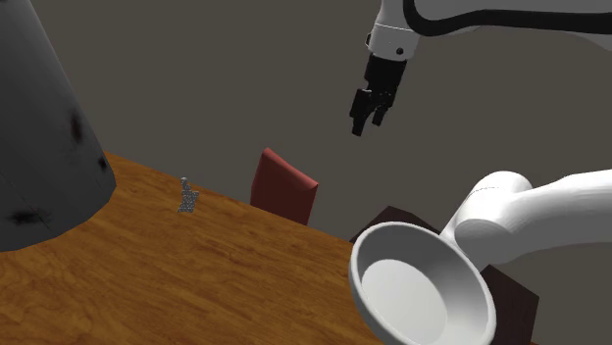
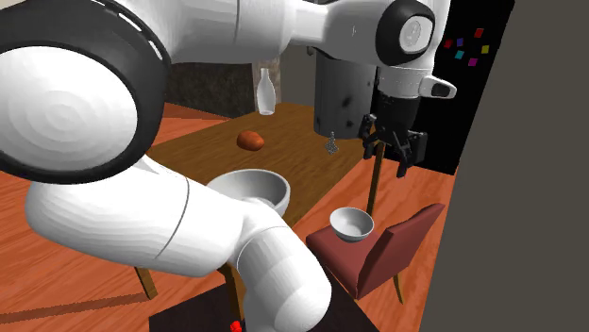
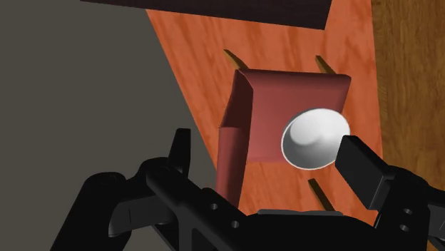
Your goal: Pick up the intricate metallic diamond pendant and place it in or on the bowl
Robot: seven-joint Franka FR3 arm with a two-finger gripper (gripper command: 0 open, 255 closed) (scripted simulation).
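Observation:
The small silvery pendant (image 1: 186,196) stands on the wooden table (image 1: 196,274); in the second exterior view the pendant (image 2: 332,144) is near the table's far edge. A large white bowl (image 1: 420,292) sits on the table close to the arm's base (image 2: 255,189). A smaller white bowl (image 2: 351,224) rests on a red chair's seat, and it lies below the fingers in the wrist view (image 3: 316,137). My gripper (image 1: 365,125) hangs open and empty in the air past the table's edge, above that chair (image 2: 385,158) (image 3: 271,160).
A big dark grey cone-shaped object (image 1: 44,127) stands on the table at the shoulder view's left. A white bottle (image 2: 265,91) and a brown lump (image 2: 250,140) sit further along the table. The red chair (image 1: 284,186) stands against the table's edge.

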